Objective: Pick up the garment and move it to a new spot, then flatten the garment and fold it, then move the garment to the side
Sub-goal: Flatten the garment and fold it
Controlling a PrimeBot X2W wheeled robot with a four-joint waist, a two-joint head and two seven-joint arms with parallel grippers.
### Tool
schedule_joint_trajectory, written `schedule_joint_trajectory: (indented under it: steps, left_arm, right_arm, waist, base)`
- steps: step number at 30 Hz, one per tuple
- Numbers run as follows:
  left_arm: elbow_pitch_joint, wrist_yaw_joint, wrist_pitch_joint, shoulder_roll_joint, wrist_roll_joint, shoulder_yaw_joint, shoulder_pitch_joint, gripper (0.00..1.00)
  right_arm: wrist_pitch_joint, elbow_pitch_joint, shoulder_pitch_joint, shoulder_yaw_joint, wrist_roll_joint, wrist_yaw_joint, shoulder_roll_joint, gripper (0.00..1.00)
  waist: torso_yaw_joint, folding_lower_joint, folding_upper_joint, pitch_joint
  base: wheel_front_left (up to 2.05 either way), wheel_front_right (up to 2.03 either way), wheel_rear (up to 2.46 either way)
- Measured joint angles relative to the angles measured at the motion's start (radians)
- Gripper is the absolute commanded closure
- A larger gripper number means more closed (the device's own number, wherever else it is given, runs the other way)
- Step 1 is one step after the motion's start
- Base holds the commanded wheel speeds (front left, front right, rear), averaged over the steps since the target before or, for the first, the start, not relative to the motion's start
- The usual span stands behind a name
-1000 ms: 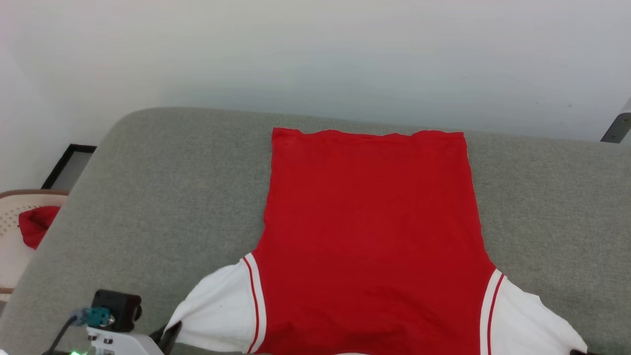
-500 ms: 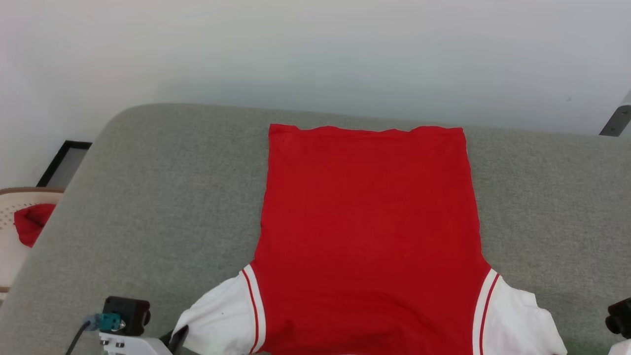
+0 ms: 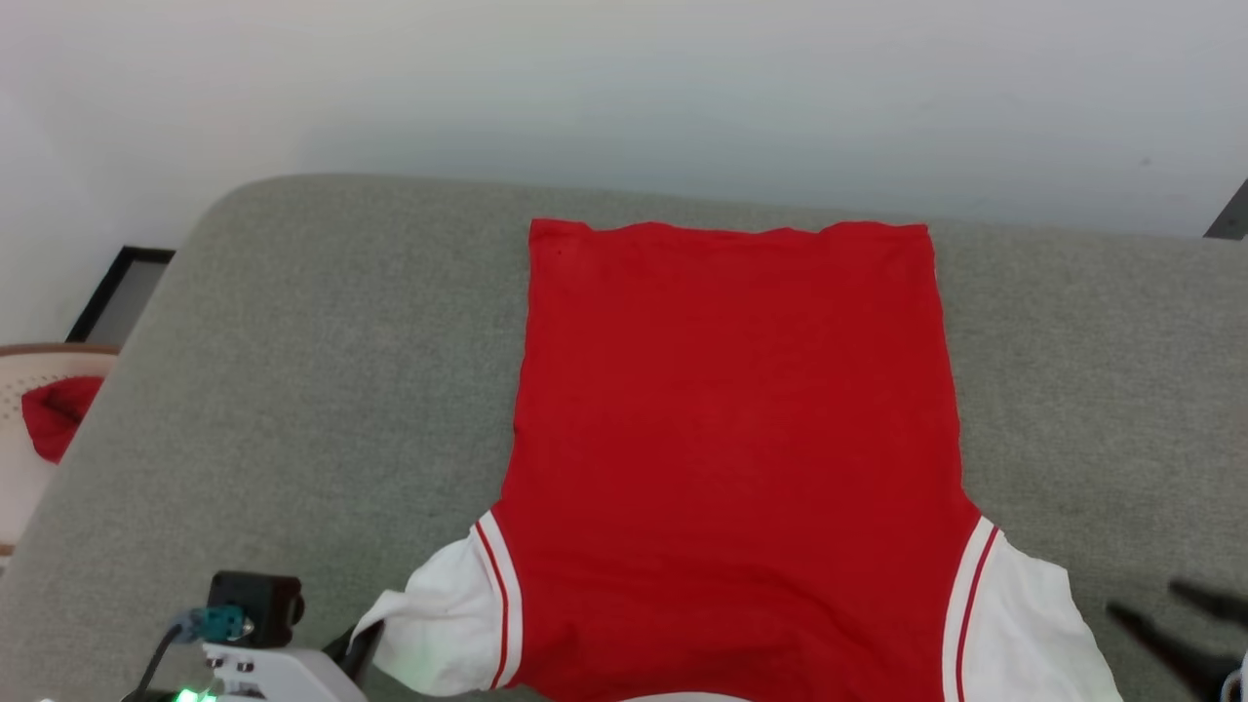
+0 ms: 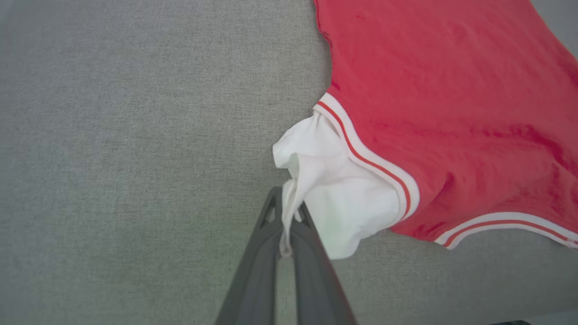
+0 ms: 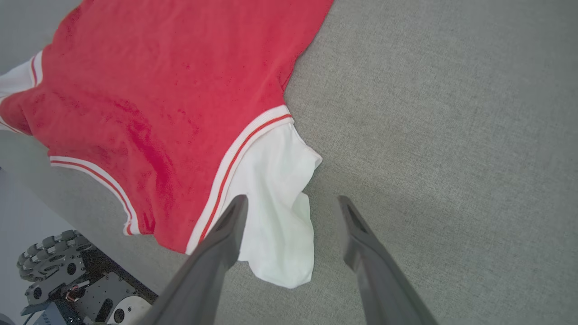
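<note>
Progress check, going by what's on the grey couch cushion (image 3: 292,341). The shirt (image 3: 731,439) is laid out in the middle of it, plain red side up. Its bottom hem is at the far end near the wall and the shoulders are toward the robot. The body looks pretty flat with only faint ripples near the shoulders, so I'd call the pick-up-and-move part done and the flattening mostly done.

What's not tidy is the sleeves. The left sleeve (image 4: 334,198) is bunched up into a lump instead of lying spread out. The right sleeve (image 5: 280,198) is flatter, but its edge curls over a bit.

The left gripper (image 4: 287,212) is pinched tight on the outer edge of that left sleeve, and you can see a strip of white cloth squeezed between the two dark fingers. The right gripper (image 5: 292,201) has its jaws spread wide and nothing clamped, with the right sleeve's edge lying loose on the cushion beneath them.

No fold has been made yet, so my guess at what's left is smoothing the left sleeve, doing the whole fold and then shifting the shirt off to the side. Roughly a third to halfway through, I reckon.
</note>
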Motion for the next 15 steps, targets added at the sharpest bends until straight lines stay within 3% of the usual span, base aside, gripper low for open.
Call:
schedule_joint_trajectory:
  steps: [9, 15]
  left_arm:
    - [0.0, -0.015, 0.004, -0.039, 0.034, -0.019, -0.058, 1.0]
    - [0.012, -0.042, 0.013, -0.082, 0.062, -0.041, -0.12, 1.0]
  right_arm:
    - [0.067, -0.11, -0.167, -0.124, -0.092, 0.0, 0.055, 0.0]
    - [0.046, -0.045, -0.412, -0.115, -0.181, 0.0, 0.068, 0.0]
  waist:
    - [0.033, 0.0, 0.0, 0.044]
    - [0.068, 0.0, 0.0, 0.085]
  base:
    - [0.0, 0.0, 0.0]
    - [0.0, 0.0, 0.0]
